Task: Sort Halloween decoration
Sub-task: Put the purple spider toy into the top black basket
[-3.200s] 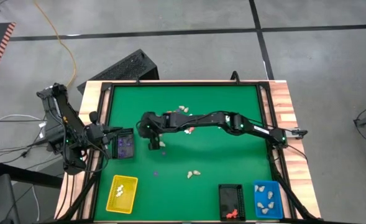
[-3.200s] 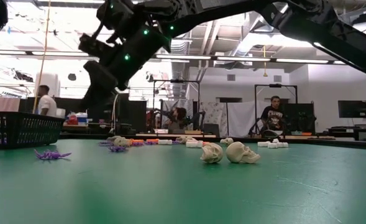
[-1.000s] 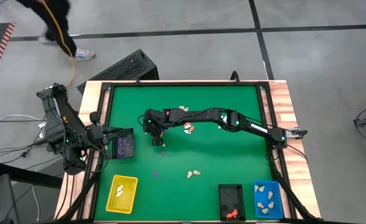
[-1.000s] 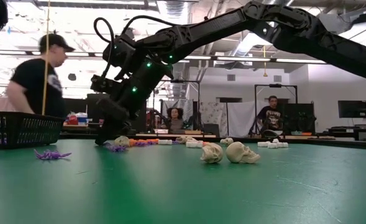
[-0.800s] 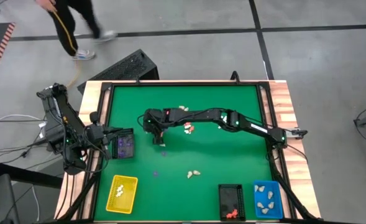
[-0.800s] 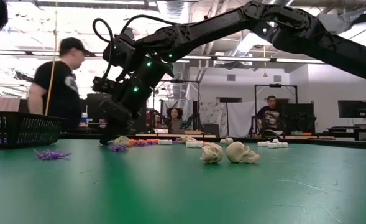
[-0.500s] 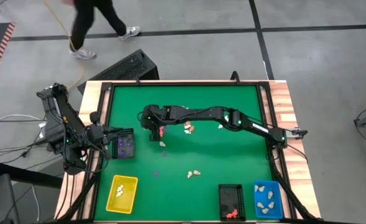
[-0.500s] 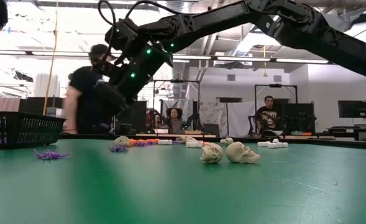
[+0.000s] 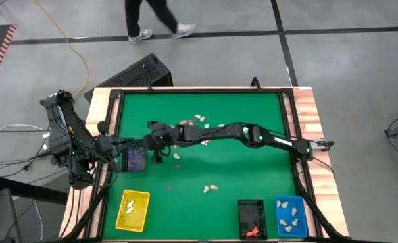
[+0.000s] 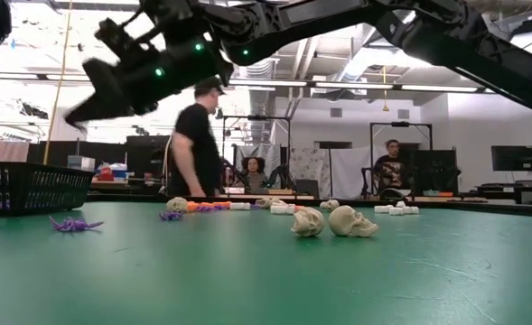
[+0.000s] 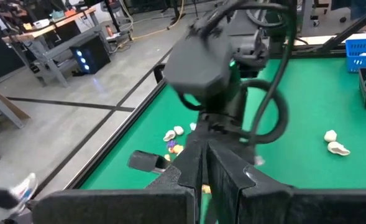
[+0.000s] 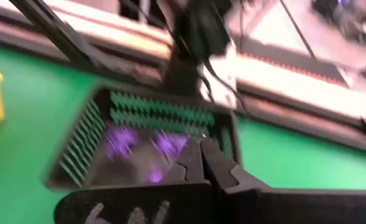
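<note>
You are carrying toward the black basket (image 9: 135, 159) of purple figurines (image 12: 122, 140); the right end effector (image 9: 157, 156) is pinched shut, its load unseen. Next, centre over the basket, then release. Skulls (image 10: 336, 221) are waiting mid-worktop (image 9: 253, 169).

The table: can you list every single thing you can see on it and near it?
Purple figurines: at least two loose on the mat, more inside the black basket, left side.
Cream skulls: two, middle of the mat, side by side.
Mixed figurines: small white and orange cluster, far middle.
Black basket: one, left edge.
Yellow tray: one, near left, pale pieces inside.
Black tray: one, near right, red pieces inside.
Blue tray: one, near right corner, pale pieces inside.
Person: one, dark clothes, walking behind the table.
Left gripper: jaws shut, beside the basket.
Right gripper: jaws shut, raised by the basket.
</note>
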`<state>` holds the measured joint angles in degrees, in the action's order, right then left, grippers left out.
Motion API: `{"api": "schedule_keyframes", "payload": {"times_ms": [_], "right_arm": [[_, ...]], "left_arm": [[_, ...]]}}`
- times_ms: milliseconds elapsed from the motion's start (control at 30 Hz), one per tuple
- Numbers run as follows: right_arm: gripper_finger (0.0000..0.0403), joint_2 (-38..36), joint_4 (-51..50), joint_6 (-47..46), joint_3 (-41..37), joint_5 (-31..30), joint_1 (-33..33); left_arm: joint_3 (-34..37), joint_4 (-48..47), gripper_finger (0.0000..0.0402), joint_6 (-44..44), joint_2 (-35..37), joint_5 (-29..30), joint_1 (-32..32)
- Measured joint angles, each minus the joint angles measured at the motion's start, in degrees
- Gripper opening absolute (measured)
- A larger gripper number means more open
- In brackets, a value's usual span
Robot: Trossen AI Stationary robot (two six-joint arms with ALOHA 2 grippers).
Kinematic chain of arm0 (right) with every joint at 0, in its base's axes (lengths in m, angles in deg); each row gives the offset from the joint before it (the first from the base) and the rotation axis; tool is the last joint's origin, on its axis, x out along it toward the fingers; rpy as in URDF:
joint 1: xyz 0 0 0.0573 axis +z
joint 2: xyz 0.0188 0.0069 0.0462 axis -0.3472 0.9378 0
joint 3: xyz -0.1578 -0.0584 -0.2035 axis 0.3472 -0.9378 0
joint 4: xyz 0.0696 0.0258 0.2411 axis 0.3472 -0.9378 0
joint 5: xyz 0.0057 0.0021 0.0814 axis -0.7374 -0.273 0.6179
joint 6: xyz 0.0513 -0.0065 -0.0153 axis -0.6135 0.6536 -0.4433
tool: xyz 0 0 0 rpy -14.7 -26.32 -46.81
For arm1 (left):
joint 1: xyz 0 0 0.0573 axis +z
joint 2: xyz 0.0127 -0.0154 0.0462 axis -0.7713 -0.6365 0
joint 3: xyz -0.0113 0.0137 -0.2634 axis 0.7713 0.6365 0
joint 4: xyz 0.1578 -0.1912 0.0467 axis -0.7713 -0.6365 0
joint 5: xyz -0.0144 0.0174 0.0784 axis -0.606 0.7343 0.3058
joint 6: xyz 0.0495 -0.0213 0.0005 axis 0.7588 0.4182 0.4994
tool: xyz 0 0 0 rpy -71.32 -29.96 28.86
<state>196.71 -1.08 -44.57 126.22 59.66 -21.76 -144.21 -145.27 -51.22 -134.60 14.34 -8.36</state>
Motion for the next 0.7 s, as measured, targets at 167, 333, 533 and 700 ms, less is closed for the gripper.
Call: {"api": "schedule_keyframes", "payload": {"times_ms": [167, 333, 533, 700], "right_arm": [[0.0004, 0.22, 6.02, -0.01, 0.0, 4.25, 1.32], [0.0007, 0.22, 9.38, 0.0, -0.57, 6.13, 2.26], [0.0047, 2.69, 12.62, -1.24, -0.58, 10.39, 2.24], [0.0093, 4.2, 12.9, -1.66, -0.63, 9.87, 1.89]], "left_arm": [[-0.02, 0.0, 0.0014, 0.02, -0.02, -0.01, -0.01], [-0.02, 0.02, 0.0014, 0.02, -0.02, -0.01, 0.0], [0.0, 0.04, 0.0011, 0.52, 0.14, 2.12, 0.0], [-0.01, -0.05, 0.0002, 0.42, 3.33, 0.97, -0.95]]}}
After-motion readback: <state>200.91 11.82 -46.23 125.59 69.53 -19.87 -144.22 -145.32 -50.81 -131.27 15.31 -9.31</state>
